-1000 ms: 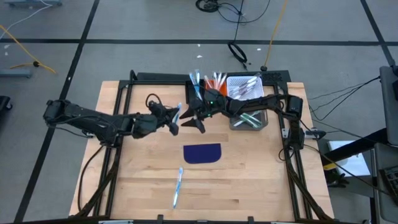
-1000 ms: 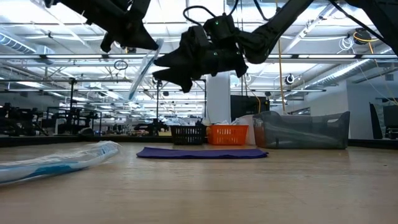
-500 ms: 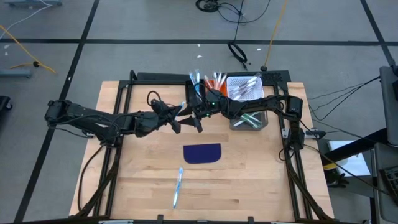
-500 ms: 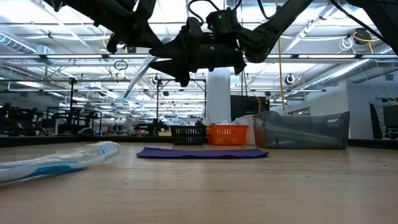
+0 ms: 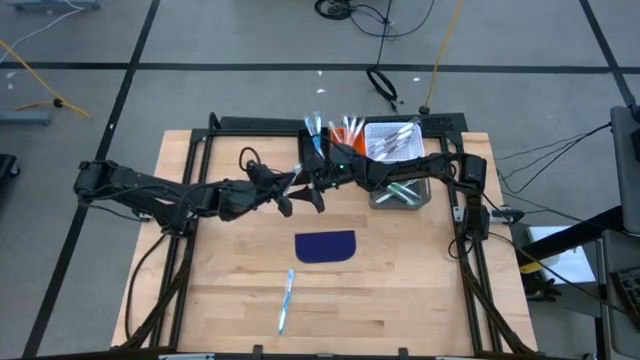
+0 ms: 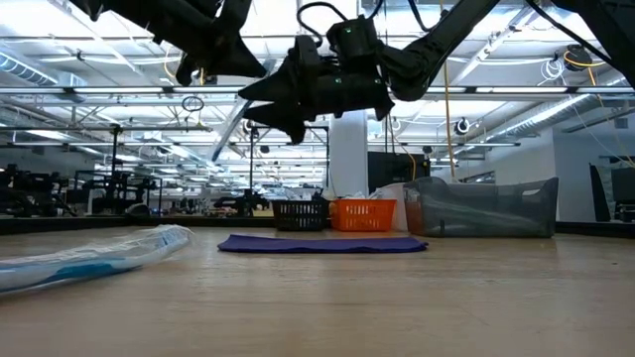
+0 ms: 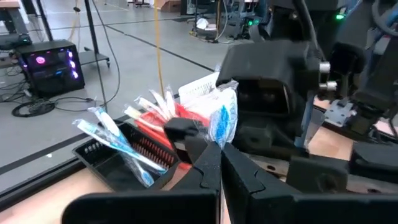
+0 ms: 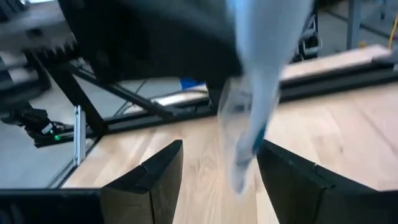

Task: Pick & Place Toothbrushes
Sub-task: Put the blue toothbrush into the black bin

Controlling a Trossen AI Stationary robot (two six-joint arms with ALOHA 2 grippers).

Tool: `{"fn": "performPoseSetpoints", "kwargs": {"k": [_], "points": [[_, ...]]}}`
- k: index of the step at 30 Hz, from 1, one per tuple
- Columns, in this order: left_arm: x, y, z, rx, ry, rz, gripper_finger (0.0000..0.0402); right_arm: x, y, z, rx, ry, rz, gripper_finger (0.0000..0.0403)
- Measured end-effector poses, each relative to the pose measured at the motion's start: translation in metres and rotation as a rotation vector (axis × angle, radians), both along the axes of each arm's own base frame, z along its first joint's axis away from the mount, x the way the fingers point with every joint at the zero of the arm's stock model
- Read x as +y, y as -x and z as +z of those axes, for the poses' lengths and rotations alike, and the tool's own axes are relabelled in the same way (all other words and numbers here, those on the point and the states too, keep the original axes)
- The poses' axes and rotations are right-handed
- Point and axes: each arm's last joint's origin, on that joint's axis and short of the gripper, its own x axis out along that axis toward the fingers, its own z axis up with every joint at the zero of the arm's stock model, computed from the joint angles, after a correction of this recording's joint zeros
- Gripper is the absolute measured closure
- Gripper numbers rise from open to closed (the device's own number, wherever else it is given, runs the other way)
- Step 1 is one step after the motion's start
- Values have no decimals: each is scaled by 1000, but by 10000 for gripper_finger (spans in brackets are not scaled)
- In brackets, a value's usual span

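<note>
Facing bins (image 5: 345, 130), both arms crowd above mat (image 5: 326, 246).

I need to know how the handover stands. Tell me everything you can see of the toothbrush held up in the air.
The held toothbrush is a slim blue and white brush sealed in a clear, crinkly wrapper. The left gripper is shut on one end, holding it tilted well above the table. Its free end hangs between the open fingers of the right gripper, which do not yet pinch it. Nothing else touches it.

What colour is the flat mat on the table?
Dark blue mat; the high view shows it best.
</note>
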Motion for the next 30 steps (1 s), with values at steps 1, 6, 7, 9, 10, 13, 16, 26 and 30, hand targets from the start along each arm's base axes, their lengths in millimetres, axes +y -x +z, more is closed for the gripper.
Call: {"fn": "performPoseSetpoints", "kwargs": {"k": [1, 6, 7, 9, 10, 13, 16, 26, 30], "points": [[0, -1, 0, 0, 2, -7, 401, 0, 0, 2, -17, 5, -1, 204], [-1, -4, -3, -4, 9, -21, 401, 0, -1, 9, -83, 2, -5, 228], [-1, -4, -2, -8, 9, -22, 401, 0, -1, 8, -79, -5, -11, 244], [-1, -3, -3, 2, 2, -22, 402, -1, -1, 6, -60, -3, -32, 291], [0, -4, -3, 9, -4, -22, 401, -1, -1, 5, -53, 4, -30, 320], [-1, -4, -3, 10, -14, -20, 401, -1, -1, 4, -45, 31, -31, 383], [0, -4, -3, 13, -16, -15, 401, -2, -1, 3, -40, 30, -36, 387], [0, 0, 2, 50, -79, -42, 345, -4, 0, 3, -32, 30, -32, 393], [0, 8, 10, 33, -96, -41, 297, -14, 3, 0, -6, 12, -53, 394]]}}
